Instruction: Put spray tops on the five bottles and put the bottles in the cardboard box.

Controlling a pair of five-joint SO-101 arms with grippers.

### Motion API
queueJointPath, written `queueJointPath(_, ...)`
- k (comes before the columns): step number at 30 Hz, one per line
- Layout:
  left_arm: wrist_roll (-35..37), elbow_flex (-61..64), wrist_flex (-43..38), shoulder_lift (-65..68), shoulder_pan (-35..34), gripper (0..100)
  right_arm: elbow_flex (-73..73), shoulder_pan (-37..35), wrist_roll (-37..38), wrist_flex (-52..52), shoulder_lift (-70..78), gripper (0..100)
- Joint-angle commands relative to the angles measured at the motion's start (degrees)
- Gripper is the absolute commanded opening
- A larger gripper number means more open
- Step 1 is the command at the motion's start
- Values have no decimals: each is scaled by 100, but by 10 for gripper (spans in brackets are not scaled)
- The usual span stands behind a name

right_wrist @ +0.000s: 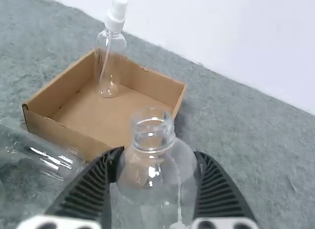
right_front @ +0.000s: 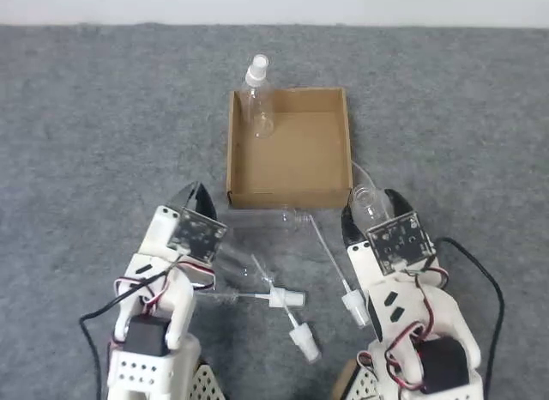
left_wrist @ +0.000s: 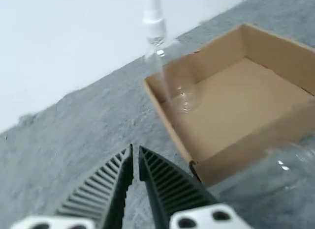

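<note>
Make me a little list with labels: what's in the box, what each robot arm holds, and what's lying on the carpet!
In the box: one capped bottle, upright in a far corner of the cardboard box
Right gripper: fingers shut on an open bottle, neck up
Left gripper: fingers shut, holding nothing
On the carpet: one sideways bottle beside the box's near wall; three loose spray tops

Grey carpet (right_front: 86, 117), white wall (right_front: 274, 5)
</note>
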Motion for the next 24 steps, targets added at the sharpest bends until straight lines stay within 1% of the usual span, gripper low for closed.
queueJointPath(1,-352,-101,-97,-114,211,13,-44,84,-62,-163,-110,52)
queueJointPath(3,-378,-242,114,-114,220,13,-44,101,-62,-163,-110,52)
queueJointPath(5,-378,-470,413,-114,220,19,-44,330,-132,-171,-110,52)
queueJointPath(8,-378,-840,967,-105,246,51,-53,813,-554,-382,-110,52)
queueJointPath(10,-387,-1051,1327,-105,413,55,-44,1147,-756,-470,-110,52)
queueJointPath(13,-387,-1341,1846,-105,818,55,-44,1411,-905,-541,-110,52)
queueJointPath(15,-369,-1499,2075,-105,1055,58,-44,1464,-905,-576,-110,52)
queueJointPath(18,-378,-1569,2259,-97,1222,94,-44,1481,-897,-576,-110,52)
queueJointPath(24,-387,-1596,2576,-97,1275,106,-44,1481,-879,-576,-110,53)
